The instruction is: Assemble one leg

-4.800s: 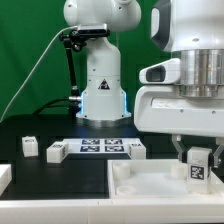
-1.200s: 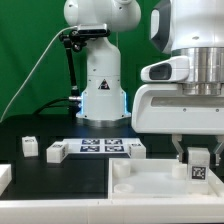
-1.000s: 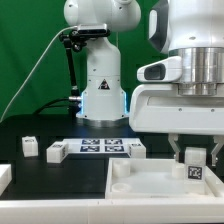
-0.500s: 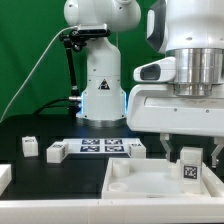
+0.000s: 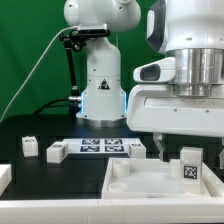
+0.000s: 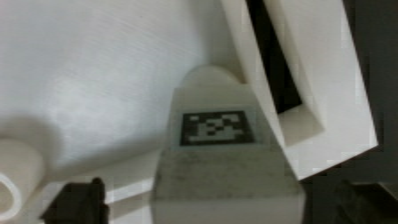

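Note:
The leg (image 5: pixel 190 166), a small white post with a square tag, stands upright in the near corner of the large flat white tray-like piece (image 5: pixel 140 190) on the exterior view's right. My gripper (image 5: pixel 188 152) hangs over it with its jaws spread. One dark finger is on each side of the leg, and there are gaps between them and it. In the wrist view the leg (image 6: pixel 217 130) fills the middle, tag facing the camera. My gripper (image 6: pixel 217 205) straddles it, and its fingertips (image 6: pixel 75 200) stay clear of the leg's sides.
Three more white legs (image 5: pixel 29 147), (image 5: pixel 56 151), (image 5: pixel 135 150) are on the black table around the marker board (image 5: pixel 100 147). A white part (image 5: pixel 3 178) lies at the exterior view's left edge. The arm's base (image 5: pixel 100 95) stands behind.
The jaws have opened and let go of the leg, which stays standing on the tray-like piece. The gripper has shifted slightly to the exterior view's left.

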`<state>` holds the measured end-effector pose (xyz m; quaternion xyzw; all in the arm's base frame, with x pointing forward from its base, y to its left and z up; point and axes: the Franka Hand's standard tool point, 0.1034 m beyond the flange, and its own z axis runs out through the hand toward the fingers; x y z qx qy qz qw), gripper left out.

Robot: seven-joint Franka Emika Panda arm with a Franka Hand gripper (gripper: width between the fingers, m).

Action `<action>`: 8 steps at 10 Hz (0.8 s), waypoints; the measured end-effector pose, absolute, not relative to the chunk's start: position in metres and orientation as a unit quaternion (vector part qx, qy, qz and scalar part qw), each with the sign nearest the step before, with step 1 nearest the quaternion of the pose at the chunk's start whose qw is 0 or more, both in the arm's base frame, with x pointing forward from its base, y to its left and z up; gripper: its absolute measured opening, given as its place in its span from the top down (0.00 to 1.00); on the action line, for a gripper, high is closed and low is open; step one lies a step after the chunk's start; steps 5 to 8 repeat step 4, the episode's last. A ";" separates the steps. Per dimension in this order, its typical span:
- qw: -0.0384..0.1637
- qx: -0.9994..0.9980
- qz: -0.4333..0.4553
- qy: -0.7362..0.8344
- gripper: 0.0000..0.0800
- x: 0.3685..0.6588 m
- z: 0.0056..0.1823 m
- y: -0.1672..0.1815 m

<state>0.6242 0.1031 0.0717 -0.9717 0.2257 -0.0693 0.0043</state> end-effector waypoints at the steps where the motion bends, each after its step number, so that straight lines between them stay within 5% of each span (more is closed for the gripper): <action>1: 0.004 -0.972 -0.069 0.226 0.19 0.624 0.072 0.103; 8: 0.004 -0.972 -0.069 0.226 0.19 0.624 0.071 0.103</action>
